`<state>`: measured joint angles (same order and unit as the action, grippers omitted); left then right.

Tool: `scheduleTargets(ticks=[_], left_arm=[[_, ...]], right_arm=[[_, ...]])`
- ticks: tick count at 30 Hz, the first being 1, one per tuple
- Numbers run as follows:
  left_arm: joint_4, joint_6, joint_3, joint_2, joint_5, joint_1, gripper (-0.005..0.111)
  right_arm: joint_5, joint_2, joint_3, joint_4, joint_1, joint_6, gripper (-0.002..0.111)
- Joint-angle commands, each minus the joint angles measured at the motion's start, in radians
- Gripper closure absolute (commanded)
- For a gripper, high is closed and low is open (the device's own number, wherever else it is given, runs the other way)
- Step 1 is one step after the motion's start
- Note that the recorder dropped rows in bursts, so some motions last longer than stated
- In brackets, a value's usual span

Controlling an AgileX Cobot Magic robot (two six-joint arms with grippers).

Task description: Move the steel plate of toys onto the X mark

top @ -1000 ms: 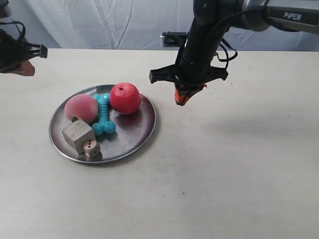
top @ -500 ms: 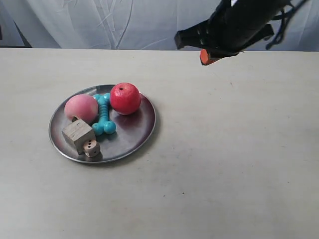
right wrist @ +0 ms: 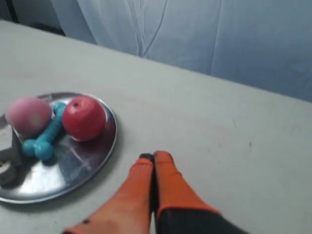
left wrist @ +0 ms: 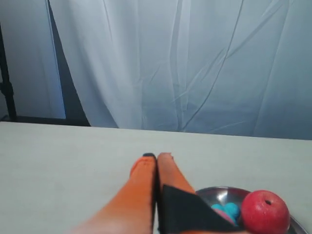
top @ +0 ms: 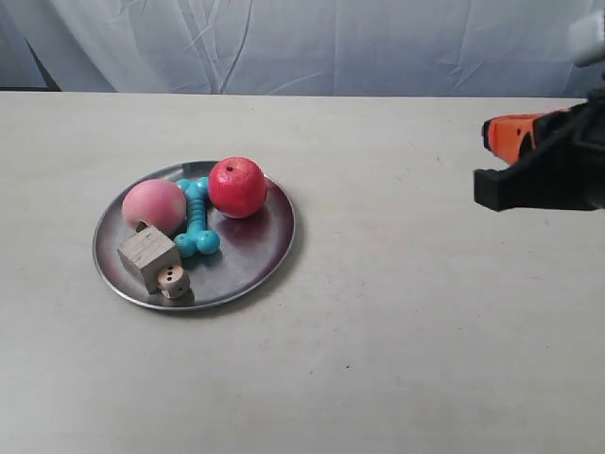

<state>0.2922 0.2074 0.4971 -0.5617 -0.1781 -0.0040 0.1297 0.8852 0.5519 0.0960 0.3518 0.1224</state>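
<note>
Open table (top: pixel 397 312) separates the steel plate's (top: pixel 255 253) rim from the right fingers (right wrist: pixel 168 181).

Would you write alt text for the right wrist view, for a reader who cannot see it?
A steel plate holding a red apple, a pink peach and a turquoise bone toy sits on a pale table; the right gripper, orange fingers shut, is in the foreground, apart from the plate.

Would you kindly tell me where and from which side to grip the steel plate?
Probably the raised rim of the steel plate, on its bare stretch at the exterior view's right, coming in low from that side with one finger over the rim. The plate is too wide to span, and the cube, die and peach crowd the opposite rim.
</note>
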Motion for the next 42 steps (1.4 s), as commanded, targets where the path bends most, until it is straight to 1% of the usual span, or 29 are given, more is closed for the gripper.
scheduleTargets(ticks=[1, 7, 10, 11, 13, 15, 17, 22, 28, 30, 34, 36, 39, 42], left_arm=[[0.040, 0.001, -0.070, 0.094, 0.052, -0.008, 0.107], [0.198, -0.008, -0.109, 0.097, 0.041, -0.008, 0.107], [0.212, -0.009, -0.130, 0.097, 0.031, -0.010, 0.107], [0.212, -0.013, -0.130, 0.097, 0.008, -0.012, 0.107], [0.240, -0.047, -0.139, 0.097, -0.017, -0.029, 0.107], [0.316, -0.077, -0.158, 0.097, -0.017, -0.055, 0.107], [0.387, -0.077, -0.189, 0.097, 0.012, -0.083, 0.107], [0.396, -0.077, -0.262, 0.097, 0.075, -0.109, 0.107], [0.417, -0.077, -0.281, 0.097, 0.118, -0.109, 0.107], [0.433, -0.077, -0.281, 0.097, 0.118, -0.109, 0.107], [0.439, -0.077, -0.281, 0.097, 0.120, -0.109, 0.107], [0.439, -0.077, -0.281, 0.097, 0.120, -0.109, 0.107], [0.439, -0.077, -0.281, 0.097, 0.137, -0.109, 0.107], [0.439, -0.077, -0.281, 0.097, 0.152, -0.109, 0.107]], right_arm=[[-0.117, -0.104, -0.063, 0.010, -0.002, 0.000, 0.108], [-0.109, -0.113, -0.063, 0.008, -0.002, 0.000, 0.108], [-0.109, -0.113, -0.063, 0.008, -0.002, 0.002, 0.108], [-0.109, -0.113, -0.063, 0.008, -0.002, 0.002, 0.108], [-0.109, -0.113, -0.063, 0.008, -0.002, 0.002, 0.108], [-0.109, -0.113, -0.063, 0.008, -0.002, 0.002, 0.108], [-0.109, -0.113, -0.063, 0.008, -0.002, 0.002, 0.108], [-0.105, -0.116, -0.063, 0.008, -0.002, 0.002, 0.108], [-0.116, -0.273, -0.093, 0.008, -0.012, 0.002, 0.108], [-0.163, -0.336, -0.131, 0.008, -0.055, 0.002, 0.108], [-0.282, -0.437, -0.234, 0.008, -0.237, 0.002, 0.108], [-0.299, -0.488, -0.280, 0.008, -0.306, 0.002, 0.108], [-0.299, -0.588, -0.367, 0.008, -0.363, 0.004, 0.108], [-0.314, -0.684, -0.465, 0.008, -0.385, 0.004, 0.108]])
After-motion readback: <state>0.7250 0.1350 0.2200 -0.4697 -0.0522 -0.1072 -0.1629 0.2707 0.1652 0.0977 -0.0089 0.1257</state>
